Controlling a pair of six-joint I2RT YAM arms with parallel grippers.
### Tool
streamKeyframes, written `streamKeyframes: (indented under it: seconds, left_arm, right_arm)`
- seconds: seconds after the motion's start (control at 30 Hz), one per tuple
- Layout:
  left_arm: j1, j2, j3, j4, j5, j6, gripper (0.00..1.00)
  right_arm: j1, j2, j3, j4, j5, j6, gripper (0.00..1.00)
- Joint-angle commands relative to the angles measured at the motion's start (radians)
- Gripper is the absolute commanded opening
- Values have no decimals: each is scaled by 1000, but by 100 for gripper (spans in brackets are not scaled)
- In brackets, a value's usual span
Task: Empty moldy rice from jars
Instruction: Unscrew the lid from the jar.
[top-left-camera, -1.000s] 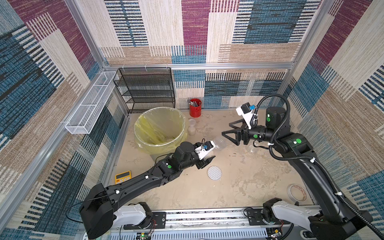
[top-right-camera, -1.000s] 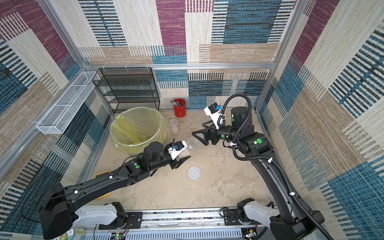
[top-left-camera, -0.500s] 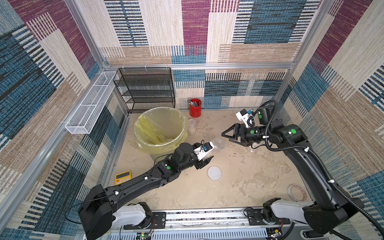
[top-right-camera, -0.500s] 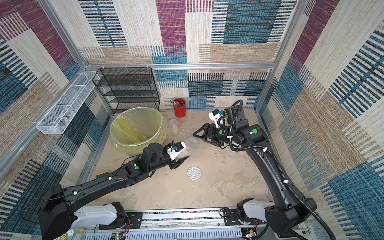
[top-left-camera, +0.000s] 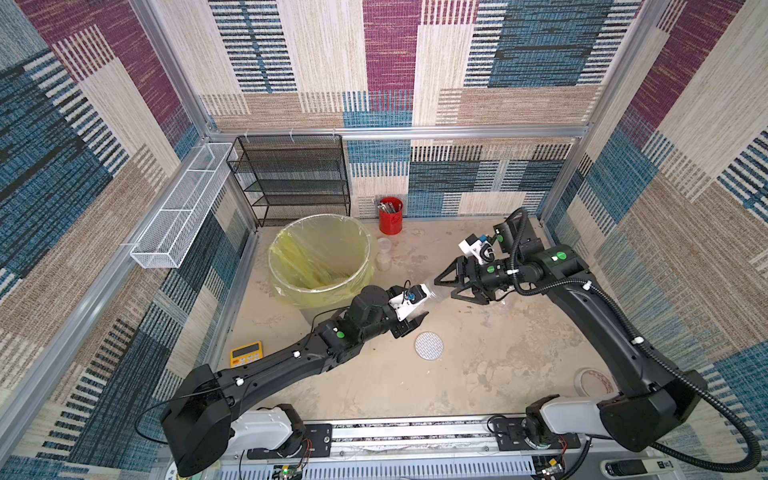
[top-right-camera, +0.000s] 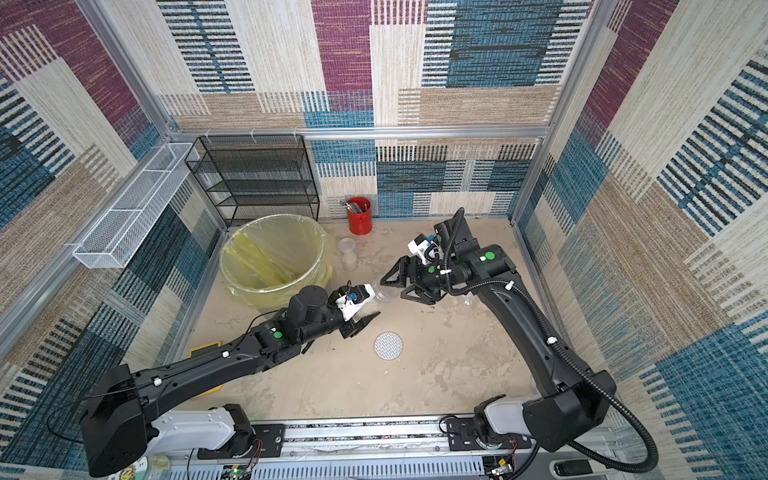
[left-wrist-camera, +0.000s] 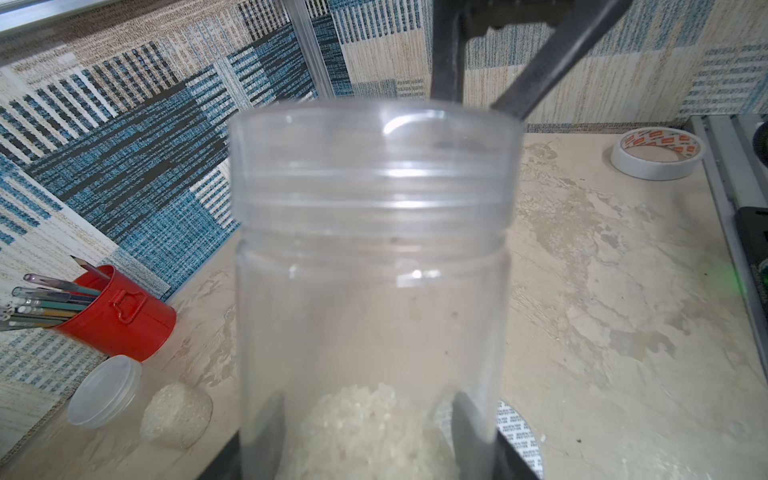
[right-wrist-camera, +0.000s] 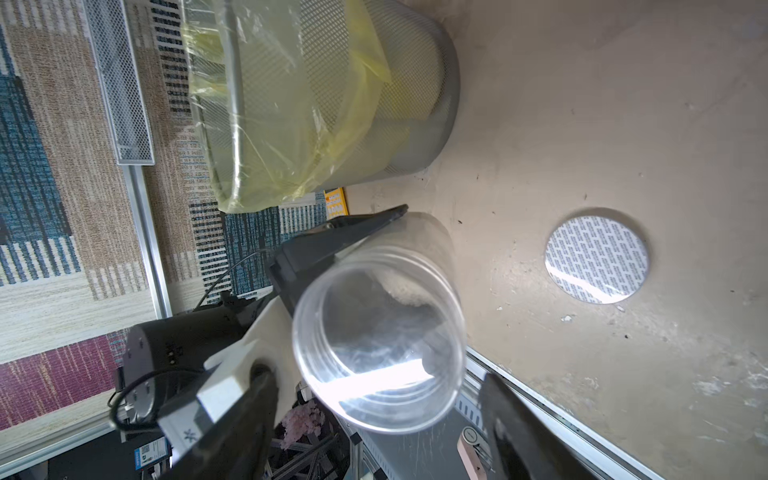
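Just right of the bin (top-left-camera: 319, 217), above the tabletop (top-left-camera: 519, 353), the left hand (top-left-camera: 419, 306) grips a clear jar (top-left-camera: 436, 291) with rice (left-wrist-camera: 365, 419) at its base. The right hand (top-left-camera: 444, 289) is spread wide at the jar's lidded end, holding nothing.

Top views look down; wrist views closely share the jar (left-wrist-camera: 372, 257).

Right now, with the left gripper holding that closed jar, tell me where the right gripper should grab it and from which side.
Take the jar by its clear screw lid, coming in lid-first along its axis. The left gripper clamps the end where the rice sits, so probably only the lid is free. The right gripper is open and faces that lid.
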Motion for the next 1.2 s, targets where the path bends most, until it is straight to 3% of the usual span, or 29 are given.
streamKeyframes:
  seconds: [0.0, 0.17, 0.67, 1.17]
  left_arm:
    - [0, 0, -3, 55, 5, 6, 21]
    - [0, 3, 5, 48, 8, 9, 21]
    - [0, 11, 16, 35, 17, 17, 21]
    - [0, 4, 25, 8, 28, 17, 20]
  right_arm:
    - [8, 26, 41, -31, 6, -22, 78]
    - [34, 77, 85, -86, 62, -72, 78]
    - [53, 116, 104, -93, 75, -105, 77]
    - [67, 154, 162, -151, 131, -190, 66]
